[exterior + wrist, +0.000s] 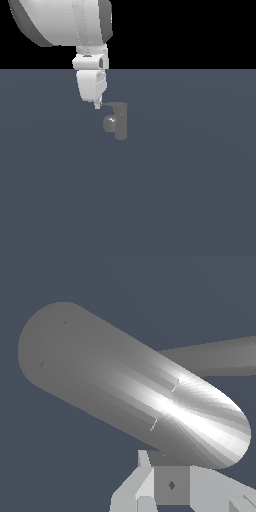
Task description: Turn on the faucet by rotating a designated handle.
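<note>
One dull-grey metallic faucet [120, 121] stands on the one flat slate-blue table [190, 200]. It is made up of one upright cylindrical body, one rounded stubby spout [110, 123] at its 9 o'clock side in the exterior view, and one thin flat grey metal lever handle [111, 104] along its top. One large white robot arm [89, 55] is in view at 12 o'clock. It ends in two fingers.
</note>
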Robot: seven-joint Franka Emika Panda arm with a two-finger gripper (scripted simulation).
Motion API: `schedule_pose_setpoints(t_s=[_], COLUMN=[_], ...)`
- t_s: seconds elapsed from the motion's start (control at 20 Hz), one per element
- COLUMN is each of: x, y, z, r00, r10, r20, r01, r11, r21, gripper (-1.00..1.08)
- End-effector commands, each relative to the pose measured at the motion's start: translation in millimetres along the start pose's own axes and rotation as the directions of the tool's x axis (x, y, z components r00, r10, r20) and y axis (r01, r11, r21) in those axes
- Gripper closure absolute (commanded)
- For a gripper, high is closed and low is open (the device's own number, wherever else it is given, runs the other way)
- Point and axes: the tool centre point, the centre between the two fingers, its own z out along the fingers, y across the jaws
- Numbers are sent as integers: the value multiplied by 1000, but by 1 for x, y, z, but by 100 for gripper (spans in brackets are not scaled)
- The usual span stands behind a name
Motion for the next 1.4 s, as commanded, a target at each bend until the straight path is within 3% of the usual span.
schedule_pose_setpoints(t_s=[0.0,0.3,0.95,1.0,1.05,1.35], x=[11,9,93,93,60,85], y=[7,14,31,31,30,18], z=[1,0,1,1,-1,-1], r00=[1000,1000,1000,1000,999,1000], r10=[10,0,9,9,-34,-23], r20=[-3,0,-3,-3,10,7], r01=[-10,0,-9,-9,34,23], r11=[1000,1000,1000,1000,999,1000], r21=[-4,-1,-5,-5,-2,-3], gripper=[108,108,108,108,108,108])
